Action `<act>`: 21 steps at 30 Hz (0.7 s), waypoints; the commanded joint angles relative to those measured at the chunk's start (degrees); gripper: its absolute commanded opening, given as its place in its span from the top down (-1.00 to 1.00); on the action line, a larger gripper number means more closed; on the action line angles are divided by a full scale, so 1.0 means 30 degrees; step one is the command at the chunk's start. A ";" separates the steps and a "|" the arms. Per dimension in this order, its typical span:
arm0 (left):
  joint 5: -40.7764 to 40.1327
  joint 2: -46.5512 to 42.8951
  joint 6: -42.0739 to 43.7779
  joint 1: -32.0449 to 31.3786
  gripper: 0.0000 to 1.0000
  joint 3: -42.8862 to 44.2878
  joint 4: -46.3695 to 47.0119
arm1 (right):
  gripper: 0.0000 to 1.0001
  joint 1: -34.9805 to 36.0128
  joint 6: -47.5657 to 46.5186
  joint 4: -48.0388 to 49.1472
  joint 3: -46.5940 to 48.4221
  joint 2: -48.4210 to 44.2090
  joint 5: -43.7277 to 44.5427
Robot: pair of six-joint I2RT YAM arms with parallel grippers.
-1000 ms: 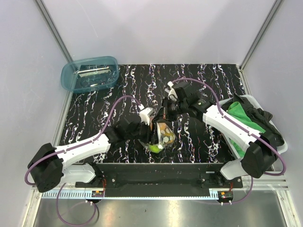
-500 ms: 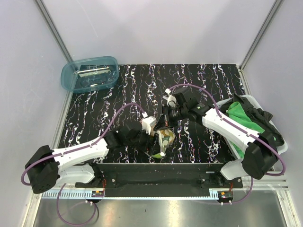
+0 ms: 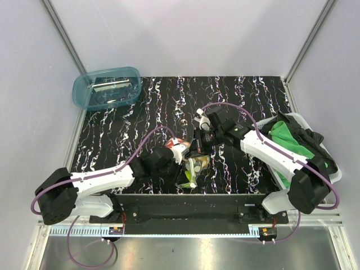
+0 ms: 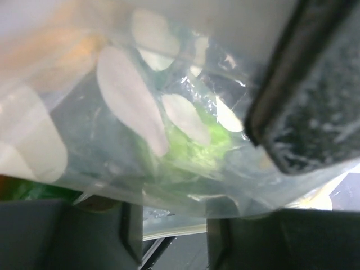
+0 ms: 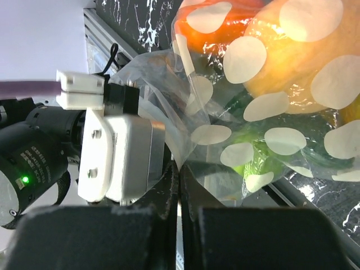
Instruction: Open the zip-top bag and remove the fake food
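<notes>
Left wall [image 3: 34, 112]: plain pale grey panel; metal post [image 3: 63, 35] slants up at the far-left corner.
Surface [image 3: 124, 124]: black tabletop w/ white and purplish veins, walled on left, far and right sides.
Tub [image 3: 84, 95]: blue see-through, far-left corner, partly past the left edge; well apart from the arms.
Left arm [image 3: 101, 179]: white, purple cable, reaches from near-left corner toward mid near edge.
Left gripper [image 3: 184, 156]: at the bag's lower-left side. In its wrist view, dotted film fills the frame over the gap betw. its fingers [image 4: 90, 236]; can't tell if it grips or not.
Zip-top bag [image 3: 194, 167]: clear, crinkly, pale dots; near the middle of the near edge, betw. the two grippers, hanging toward the near edge.
Fake food [image 3: 198, 163]: inside the bag. Orange and yellow pieces higher up, lime green one lower; right wrist view shows orange [image 5: 225, 28] next to yellow [image 5: 292, 62], green [image 5: 253, 157] below.
Right gripper [image 3: 198, 147]: at the bag's top edge, fingers closed to a sliver w/ film pinched betw. them [image 5: 178, 225].
Right arm [image 3: 270, 149]: white, comes from near-right corner.
Tray [image 3: 292, 116]: white, at the right edge; holds green cloth [image 3: 289, 138] and black cloth [image 3: 312, 140].
Right wall [image 3: 332, 84]: pale grey, post at far-right corner.
</notes>
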 commanded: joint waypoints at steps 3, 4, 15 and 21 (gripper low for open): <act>-0.1439 -0.1767 0.0358 -0.0141 1.00 0.1161 -0.1425 | 1.00 0.0108 -0.1146 -0.0060 -0.0704 -0.1645 0.1339; -0.1702 -0.2147 0.0417 -0.0141 1.00 0.1308 -0.1690 | 1.00 0.0108 -0.1467 -0.0237 -0.0792 -0.1791 0.1722; -0.3756 -0.8592 0.1120 -0.0141 1.00 0.1102 -0.3301 | 1.00 0.0050 -0.1734 -0.1059 -0.1378 -0.3316 0.6002; -0.6007 -1.0939 0.1179 0.0063 1.00 0.2654 -0.3920 | 1.00 0.0079 -0.1617 -0.0825 -0.1320 -0.3228 0.5858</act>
